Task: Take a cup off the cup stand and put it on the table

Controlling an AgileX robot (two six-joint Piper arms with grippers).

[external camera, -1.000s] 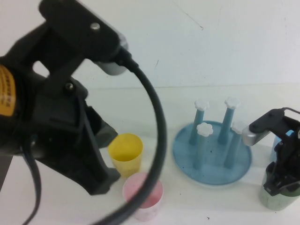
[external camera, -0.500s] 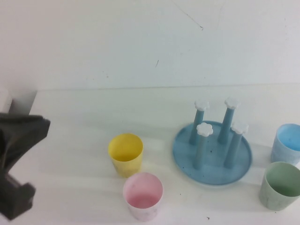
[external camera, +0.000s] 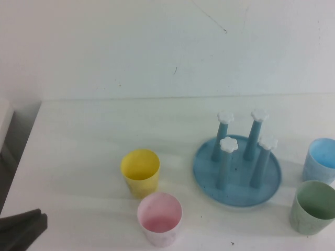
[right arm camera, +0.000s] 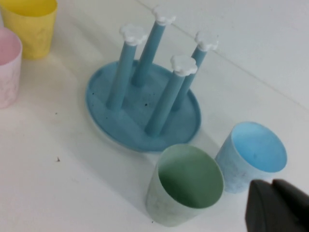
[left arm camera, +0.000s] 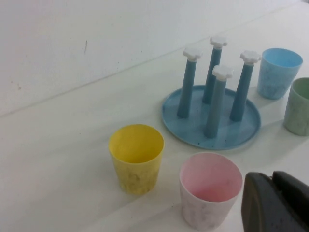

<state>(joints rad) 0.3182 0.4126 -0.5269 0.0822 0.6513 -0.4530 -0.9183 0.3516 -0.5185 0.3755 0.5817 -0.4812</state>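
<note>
The mint-green cup (external camera: pixel 314 207) stands upright on the white table (external camera: pixel 94 136) at the front right, beside the cup stand; it also shows in the right wrist view (right arm camera: pixel 186 186) and the left wrist view (left arm camera: pixel 299 106). The blue cup stand (external camera: pixel 261 183) has four pegs with white caps, all bare. My left gripper (left arm camera: pixel 276 203) is shut and empty, high above the table at the front left; a dark part of it shows in the high view (external camera: pixel 21 230). My right gripper (right arm camera: pixel 276 207) is shut and empty, just off the green and light blue cups, out of the high view.
A yellow cup (external camera: pixel 140 171) and a pink cup (external camera: pixel 159 218) stand upright left of the stand. A light blue cup (external camera: pixel 322 159) stands behind the green one. The table's left edge (external camera: pixel 23 151) drops off; a white wall stands at the back.
The left arm has swung down to the front left corner. The right gripper has let go of the green cup and pulled back out of the high view.
</note>
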